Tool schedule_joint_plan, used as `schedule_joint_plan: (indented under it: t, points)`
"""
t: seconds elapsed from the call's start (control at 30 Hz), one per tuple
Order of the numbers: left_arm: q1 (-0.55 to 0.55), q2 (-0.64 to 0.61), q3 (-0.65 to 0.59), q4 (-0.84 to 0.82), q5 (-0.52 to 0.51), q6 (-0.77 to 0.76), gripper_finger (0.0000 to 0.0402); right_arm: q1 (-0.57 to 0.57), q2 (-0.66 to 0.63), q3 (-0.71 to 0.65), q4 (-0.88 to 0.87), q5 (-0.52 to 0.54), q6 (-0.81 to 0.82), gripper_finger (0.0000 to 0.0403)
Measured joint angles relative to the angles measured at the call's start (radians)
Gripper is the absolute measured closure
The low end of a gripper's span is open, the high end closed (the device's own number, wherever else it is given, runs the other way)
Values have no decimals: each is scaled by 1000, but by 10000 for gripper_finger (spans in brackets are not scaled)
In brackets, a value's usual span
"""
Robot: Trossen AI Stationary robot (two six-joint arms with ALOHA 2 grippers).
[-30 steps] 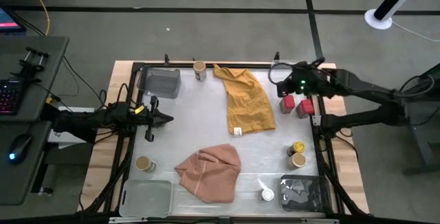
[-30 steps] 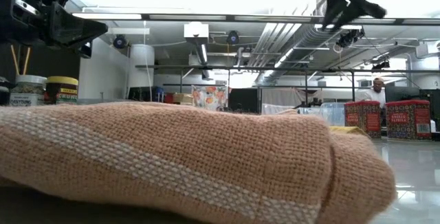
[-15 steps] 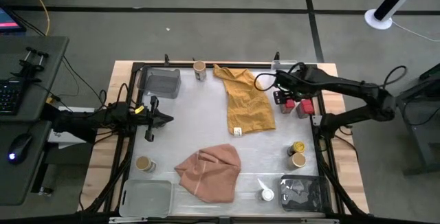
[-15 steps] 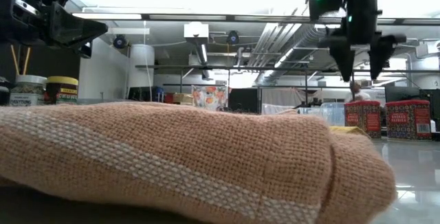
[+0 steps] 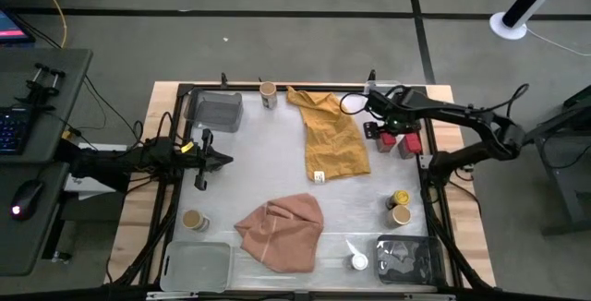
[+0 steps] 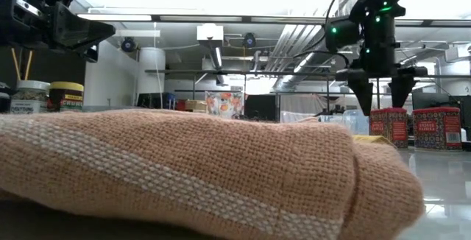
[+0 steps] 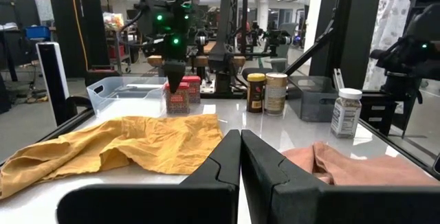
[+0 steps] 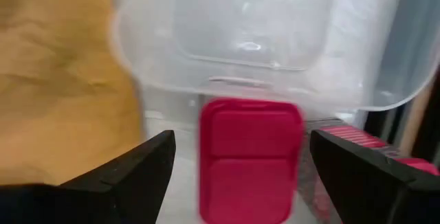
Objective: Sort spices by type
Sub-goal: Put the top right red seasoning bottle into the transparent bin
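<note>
Two red tins [image 5: 386, 140] [image 5: 410, 144] stand side by side at the table's far right. My right gripper [image 6: 383, 96] hangs open and pointing down just above the left tin [image 8: 251, 159], one finger on either side of it and clear of it. Tan-lidded jars stand at the far edge [image 5: 268, 93], near left [image 5: 194, 220] and right [image 5: 401, 215], the last beside a yellow-lidded jar [image 5: 399, 198]. A white-lidded jar [image 5: 359, 261] stands near the front. My left gripper [image 7: 240, 138] waits shut at the table's left, pointing level.
A mustard cloth [image 5: 331, 135] lies left of the tins and a pink cloth [image 5: 282, 230] near the front. A clear tray [image 8: 275, 38] sits just beyond the tins. A grey tray [image 5: 217, 110] is at the far left, with two more trays [image 5: 199, 264] [image 5: 404, 257] at the front.
My right gripper has come down from high over the table's far right corner to just above the left red tin, tipping until its fingers point straight down. The tins and the left arm have kept still.
</note>
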Motion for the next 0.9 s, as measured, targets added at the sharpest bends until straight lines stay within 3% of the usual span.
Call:
schedule_joint_plan:
  t: [0.33, 0.5, 0.63, 0.9]
  points:
    - [0, 0, 0, 2, 0, 0, 401, -10, 109, -1, 17, -35, -57, 71]
    - [0, 0, 0, 3, 0, 0, 401, 0, 119, -1, -7, -38, -94, 124]
    - [0, 0, 0, 3, 0, 0, 401, 24, 69, 19, -82, -37, -104, 198]
    - [0, 0, 0, 3, 0, 0, 401, 94, -113, 296, -224, -25, -79, 197]
